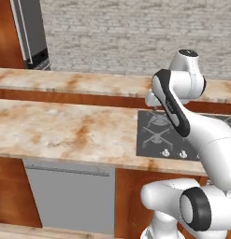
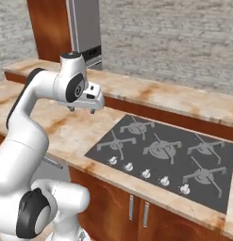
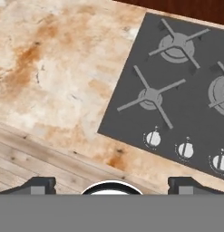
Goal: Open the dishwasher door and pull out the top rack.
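Note:
The dishwasher door is a flat grey panel under the counter at the lower left of the left base view. It stands closed, with its long bar handle just below the counter edge. The top rack is hidden behind the door. My gripper hangs above the marble counter, pointing down next to the left edge of the cooktop. In the hand view the gripper is open, its fingertips far apart with nothing between them. It is well above the door and to its right.
The black gas cooktop with a row of knobs lies under the hand's right side. Reddish-brown cabinet doors flank the dishwasher. A second counter and a tall grey appliance stand behind. Wood floor runs below the counter edge.

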